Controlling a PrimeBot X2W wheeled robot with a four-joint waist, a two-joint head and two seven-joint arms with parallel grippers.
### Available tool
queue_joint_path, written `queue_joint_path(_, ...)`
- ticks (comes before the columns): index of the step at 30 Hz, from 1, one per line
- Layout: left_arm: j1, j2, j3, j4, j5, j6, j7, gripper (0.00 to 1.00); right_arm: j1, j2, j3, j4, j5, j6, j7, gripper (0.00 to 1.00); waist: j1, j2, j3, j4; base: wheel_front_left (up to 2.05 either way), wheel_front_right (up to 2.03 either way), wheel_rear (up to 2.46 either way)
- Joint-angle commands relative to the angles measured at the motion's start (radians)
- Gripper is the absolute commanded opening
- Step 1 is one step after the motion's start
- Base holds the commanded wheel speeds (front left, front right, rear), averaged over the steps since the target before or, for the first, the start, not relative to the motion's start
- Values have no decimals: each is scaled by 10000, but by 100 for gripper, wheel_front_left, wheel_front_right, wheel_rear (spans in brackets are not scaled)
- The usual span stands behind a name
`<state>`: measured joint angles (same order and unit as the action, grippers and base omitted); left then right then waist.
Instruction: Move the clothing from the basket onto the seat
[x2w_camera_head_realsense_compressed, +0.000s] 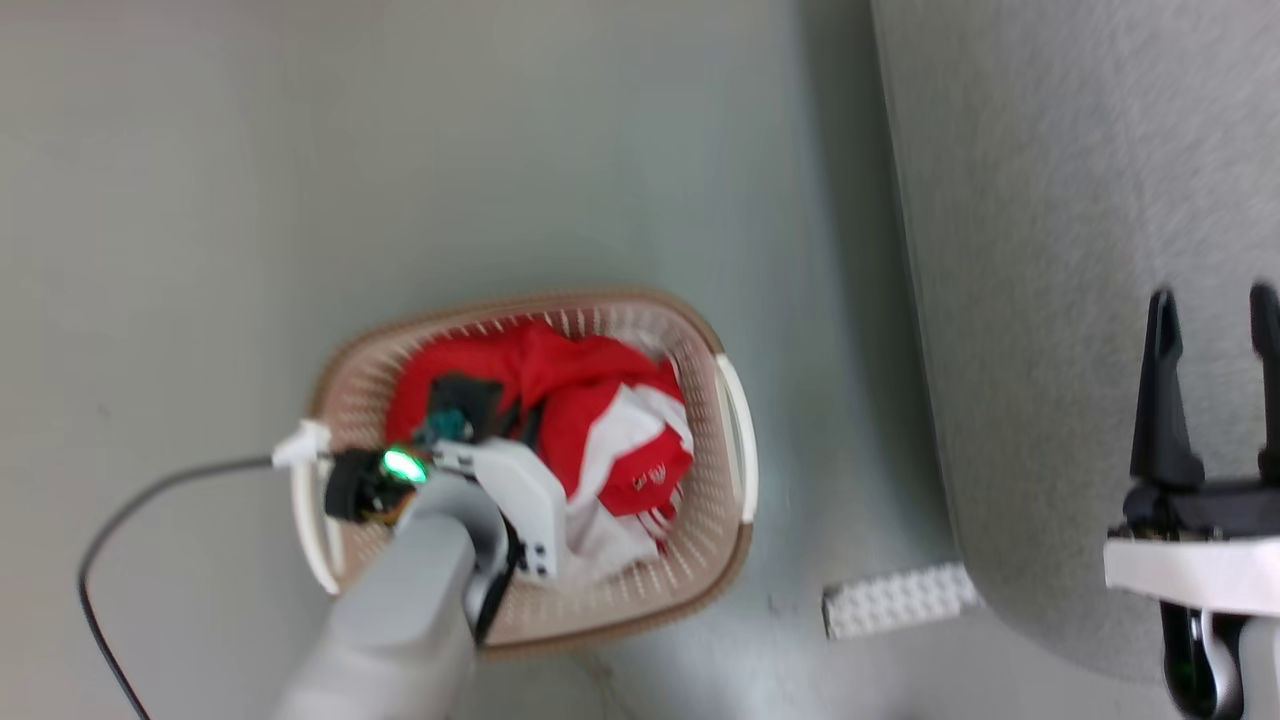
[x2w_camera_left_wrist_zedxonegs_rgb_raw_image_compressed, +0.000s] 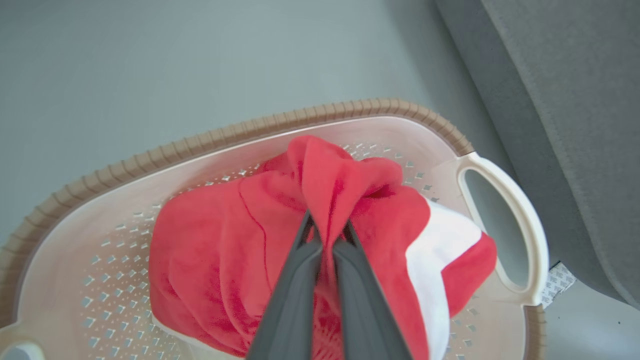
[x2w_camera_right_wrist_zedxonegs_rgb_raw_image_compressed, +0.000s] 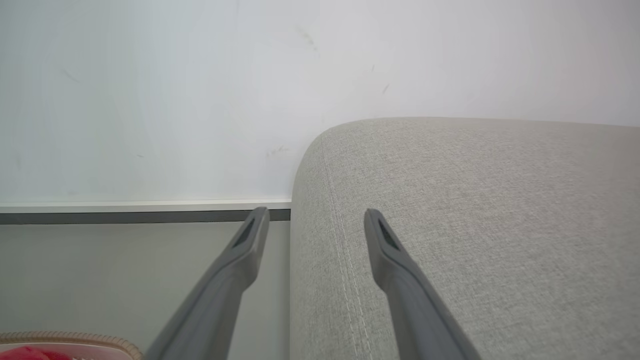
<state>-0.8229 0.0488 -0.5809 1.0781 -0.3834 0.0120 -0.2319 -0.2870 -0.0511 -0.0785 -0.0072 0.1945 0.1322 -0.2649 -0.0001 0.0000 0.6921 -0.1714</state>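
Note:
The cream basket (x2w_camera_head_realsense_compressed: 735, 440) with a brown rim stands on the floor left of the grey seat (x2w_camera_head_realsense_compressed: 1040, 250). Red and white clothing (x2w_camera_head_realsense_compressed: 610, 440) lies heaped inside it. My left arm reaches down into the basket, and in the left wrist view my left gripper (x2w_camera_left_wrist_zedxonegs_rgb_raw_image_compressed: 327, 225) is shut on a bunched fold of the red clothing (x2w_camera_left_wrist_zedxonegs_rgb_raw_image_compressed: 210, 260) inside the basket (x2w_camera_left_wrist_zedxonegs_rgb_raw_image_compressed: 495, 175). My right gripper (x2w_camera_head_realsense_compressed: 1210, 300) hangs open over the seat, nothing between its fingers. The right wrist view shows my right gripper (x2w_camera_right_wrist_zedxonegs_rgb_raw_image_compressed: 316, 215) open above the seat's rounded edge (x2w_camera_right_wrist_zedxonegs_rgb_raw_image_compressed: 475, 210).
A white studded block (x2w_camera_head_realsense_compressed: 895, 600) lies on the floor by the seat's corner. A dark cable (x2w_camera_head_realsense_compressed: 130, 520) trails across the floor left of the basket. A pale wall with a skirting strip (x2w_camera_right_wrist_zedxonegs_rgb_raw_image_compressed: 125, 212) stands behind the seat.

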Motion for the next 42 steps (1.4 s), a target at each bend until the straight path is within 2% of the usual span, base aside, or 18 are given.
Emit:
queue_joint_path(1, 452, 33, -83, -306, -170, 38, -121, 0, 335, 3, -145, 109, -74, -28, 8, 100, 1, 0, -1354, 511, 0, 0, 0)
queue_joint_path(12, 2546, 131, -163, -2773, -830, 587, -121, 0, 1844, 5, -608, 558, -294, -26, 8, 100, 1, 0, -4056, 1019, 0, 0, 0)
queue_joint_path(23, 4839, 1129, 194, -6006, -1071, 1685, 72, 0, 3288, 5, -659, 1007, -652, -27, 8, 100, 1, 0, -6305, 1376, 0, 0, 0)
queue_joint_path(30, 5805, 1926, 499, -7338, -852, 2443, 74, 0, 3859, -25, -323, 1391, -864, -27, 8, 100, 1, 0, -7014, 1523, 0, 0, 0)
queue_joint_path(42, 6496, 2691, 829, -8444, -1012, 2841, 304, 0, 3818, -78, 138, 1859, -711, -27, 8, 100, 1, 0, -7341, 1717, 0, 0, 0)
